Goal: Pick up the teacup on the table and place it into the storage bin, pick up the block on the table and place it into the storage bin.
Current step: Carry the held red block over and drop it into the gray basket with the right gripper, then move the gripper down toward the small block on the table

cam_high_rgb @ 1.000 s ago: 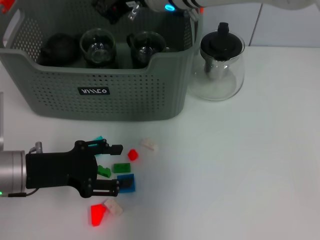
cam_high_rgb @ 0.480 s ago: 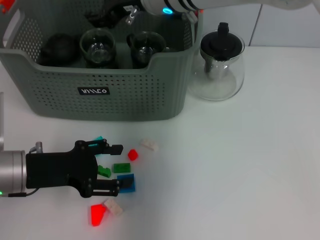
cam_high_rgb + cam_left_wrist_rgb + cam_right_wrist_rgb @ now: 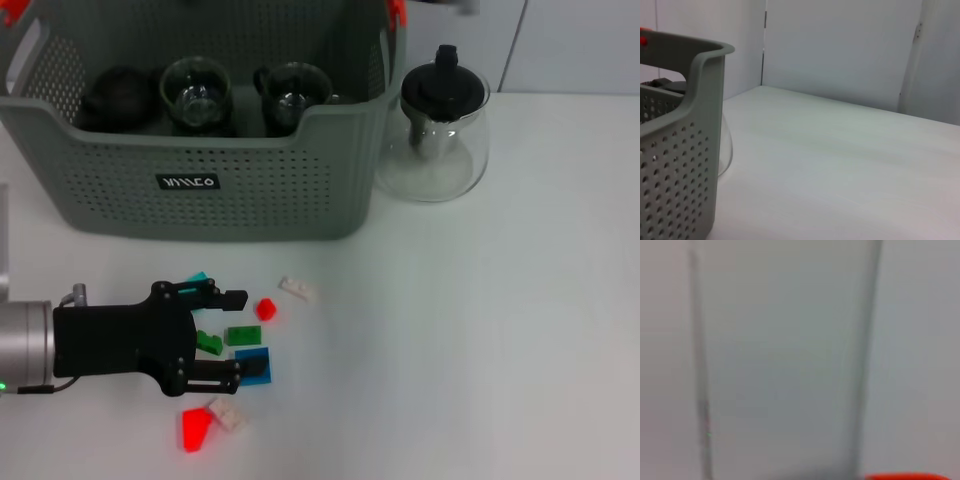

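We hold our left gripper (image 3: 236, 335) open above the green blocks (image 3: 242, 335), needing to lower next.

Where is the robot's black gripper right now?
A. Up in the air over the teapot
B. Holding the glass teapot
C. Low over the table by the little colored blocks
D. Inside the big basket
C: the left gripper hovers low over the table, open above the green blocks, in front of the storage bin.
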You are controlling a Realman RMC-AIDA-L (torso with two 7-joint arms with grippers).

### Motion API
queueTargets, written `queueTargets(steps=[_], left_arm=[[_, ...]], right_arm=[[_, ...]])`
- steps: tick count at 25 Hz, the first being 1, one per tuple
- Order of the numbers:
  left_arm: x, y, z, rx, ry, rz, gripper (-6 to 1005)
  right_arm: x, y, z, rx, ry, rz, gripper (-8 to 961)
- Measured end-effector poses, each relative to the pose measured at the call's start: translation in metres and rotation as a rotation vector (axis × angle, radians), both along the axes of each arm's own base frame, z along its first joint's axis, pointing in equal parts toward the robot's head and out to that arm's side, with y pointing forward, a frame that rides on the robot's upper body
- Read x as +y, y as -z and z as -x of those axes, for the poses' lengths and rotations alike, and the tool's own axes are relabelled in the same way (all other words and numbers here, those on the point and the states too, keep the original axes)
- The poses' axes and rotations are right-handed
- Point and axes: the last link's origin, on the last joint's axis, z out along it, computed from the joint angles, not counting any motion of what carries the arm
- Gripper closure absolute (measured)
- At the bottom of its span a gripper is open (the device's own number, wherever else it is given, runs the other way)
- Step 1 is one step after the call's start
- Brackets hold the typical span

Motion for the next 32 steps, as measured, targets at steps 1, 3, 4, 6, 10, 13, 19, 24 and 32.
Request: queueTargets(steps=[1, 3, 4, 6, 10, 13, 19, 24, 32], left_arm=[[0.000, 0.000, 0.000, 0.000, 0.001, 0.001, 188], [0.000, 0.000, 0.000, 0.001, 0.001, 0.001, 188], [0.000, 0.000, 0.000, 0.002, 0.001, 0.001, 188], [0.000, 0.000, 0.000, 0.004, 0.000, 0.002, 188], [0.000, -0.001, 0.001, 0.006, -0.001, 0.000, 188], [0.001, -0.002, 0.002, 0.007, -0.002, -0.003, 188], [0.001, -0.002, 0.002, 0.009, -0.001, -0.003, 188], [0.001, -0.002, 0.002, 0.012, 0.001, 0.000, 188], [0.000, -0.002, 0.003, 0.013, 0.006, -0.008, 188]], right_arm=[[-0.006, -0.011, -0.005, 0.032, -0.011, 0.041, 114], [-0.018, -0.031, -0.020, 0.082, -0.034, 0.120, 112], [-0.025, -0.041, -0.029, 0.099, -0.050, 0.163, 112], [-0.037, -0.057, -0.045, 0.109, -0.076, 0.233, 114], [-0.058, -0.075, -0.081, 0.053, -0.086, 0.346, 116], [-0.074, -0.082, -0.103, -0.043, -0.067, 0.459, 121], [-0.084, -0.069, -0.127, -0.326, 0.116, 0.595, 134], [-0.070, -0.031, -0.124, -0.563, 0.238, 0.539, 168], [-0.052, 0.035, -0.103, -0.803, 0.258, 0.380, 274]])
